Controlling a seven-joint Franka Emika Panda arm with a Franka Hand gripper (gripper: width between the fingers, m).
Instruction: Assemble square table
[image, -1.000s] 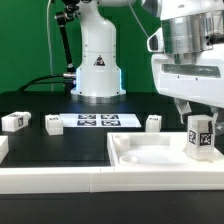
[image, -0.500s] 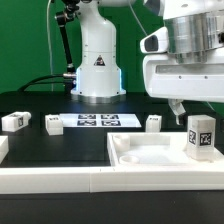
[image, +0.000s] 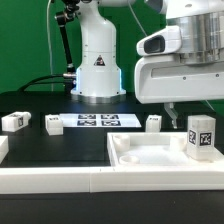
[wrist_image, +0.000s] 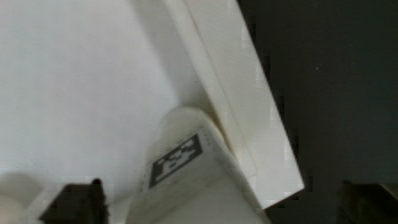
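Exterior view, read from its left to its right. A first leg (image: 13, 121) and a second leg (image: 51, 124) lie loose on the dark surface (image: 30, 140), near each other and well apart from the rest. The marker board (image: 98, 121) lies flat between them and a third leg (image: 153, 122), in front of my white base (image: 98, 62). The square top (image: 160, 153) lies at the exterior view's right, behind the long border wall (image: 60, 182), and it carries a fourth leg (image: 201, 137), upright, tag facing the camera. My fingers (wrist_image: 222, 199) hang above that leg, spread wide and holding nothing. In the wrist view the two dark tips flank the leg without touching it. The leg stands hard beside the raised rim (wrist_image: 231, 95); whether it touches the rim I cannot tell, nor whether it is fastened. The chief risk, as I judge it, is toppling. If I come down off-centre, one tip strikes the leg's upper edge, or one tip lands on the rim, which leaves little room on that side. A closing pinch that is not square could also twist the leg out of its seat. The three loose legs are unobstructed, but the marker board lies on the path between two of them and the top.
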